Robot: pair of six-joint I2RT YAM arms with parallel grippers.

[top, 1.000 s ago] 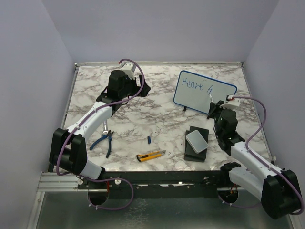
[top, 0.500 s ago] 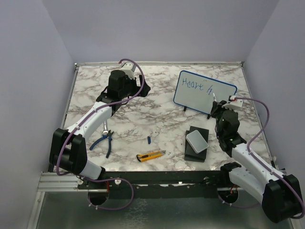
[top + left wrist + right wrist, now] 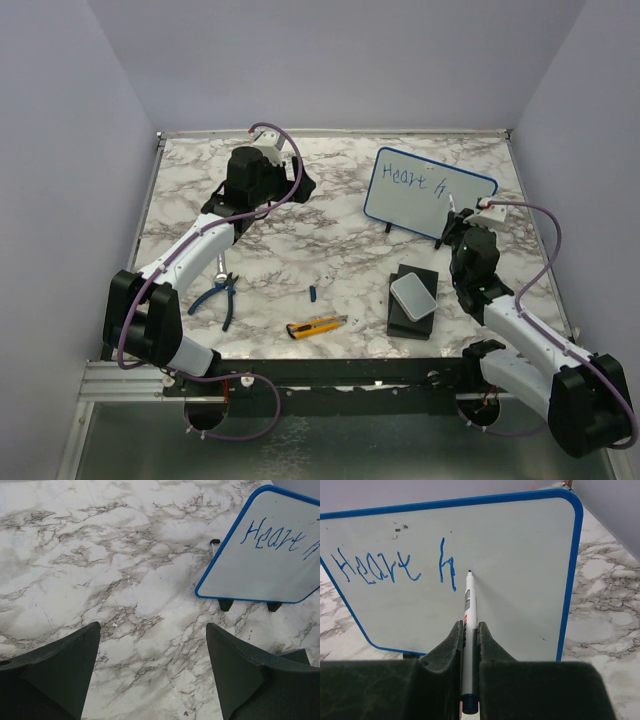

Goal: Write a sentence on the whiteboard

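Observation:
The whiteboard (image 3: 440,200) stands upright on small black feet at the back right, blue-framed, and also shows in the left wrist view (image 3: 260,575). Blue writing, the sentence (image 3: 375,567), reads "Heart h" on one line. My right gripper (image 3: 468,626) is shut on a white marker (image 3: 469,600) whose tip sits at the board just right of the "h"; whether it touches is unclear. In the top view the right gripper (image 3: 452,226) is right in front of the board's lower right part. My left gripper (image 3: 152,630) hangs open over bare marble, well left of the board.
Blue-handled pliers (image 3: 216,296), a yellow utility knife (image 3: 318,325) and a small blue cap (image 3: 312,293) lie near the front. A pale grey box (image 3: 412,297) rests on a black block (image 3: 420,325) in front of the board. Walls enclose the table.
The right gripper with the marker has shifted slightly right along the board. The writing looks the same. The left arm has not moved.

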